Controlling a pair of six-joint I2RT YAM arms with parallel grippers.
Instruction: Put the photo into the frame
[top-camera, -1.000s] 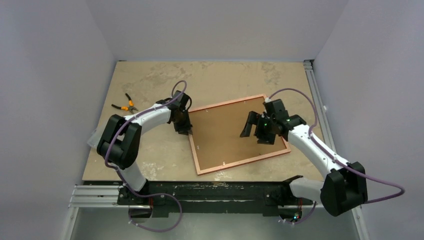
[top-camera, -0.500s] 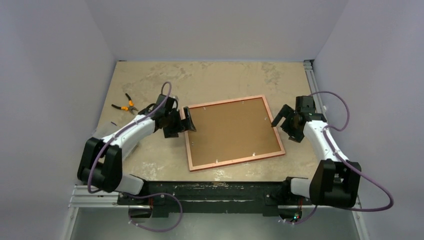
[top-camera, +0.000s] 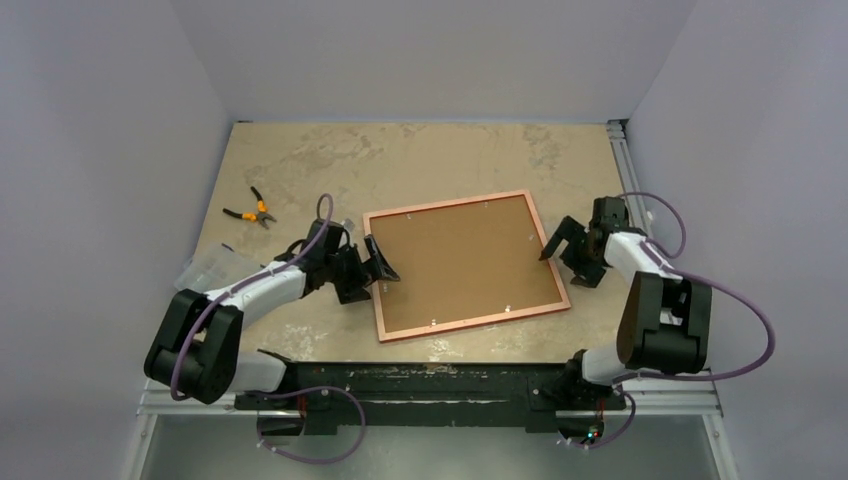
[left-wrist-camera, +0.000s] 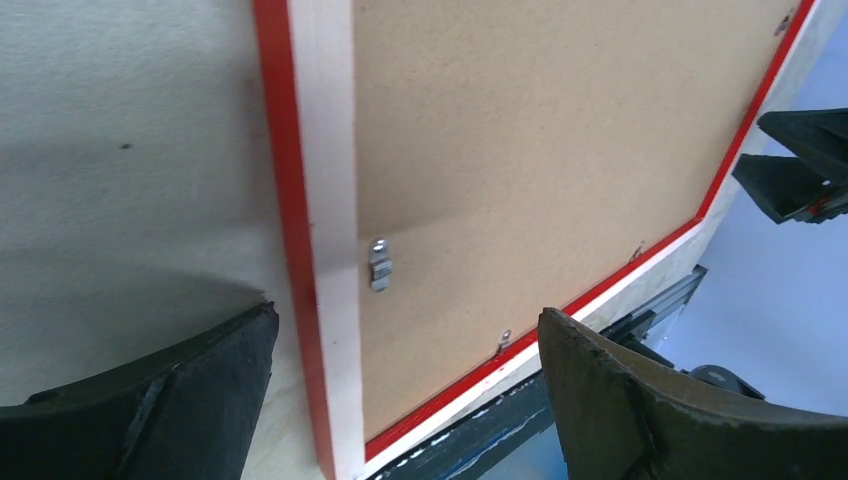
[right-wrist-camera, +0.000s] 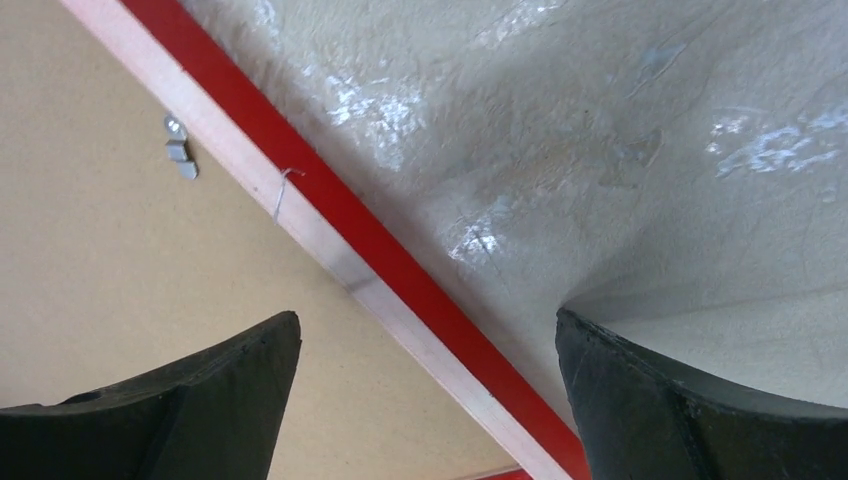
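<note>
Grippers first: left gripper (top-camera: 368, 272) is spread wide with nothing in it, hanging over the left edge of the frame (top-camera: 445, 203), and right gripper (top-camera: 566, 262) is just as wide over the right edge, also holding nothing. That frame lies flat and face down on the table (top-camera: 400, 160) between them, pale back up, brown backing board (top-camera: 460, 260) sitting inside it with little metal tabs (left-wrist-camera: 379, 264) along the rim. Farther back on the left, orange-handled pliers (top-camera: 250, 210) lie well apart from it all

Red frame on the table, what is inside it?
A plain brown backing board fills the red-edged, pale-backed frame, with small metal clips at its edges. Whatever lies under the board is covered, so no photo shows.
</note>
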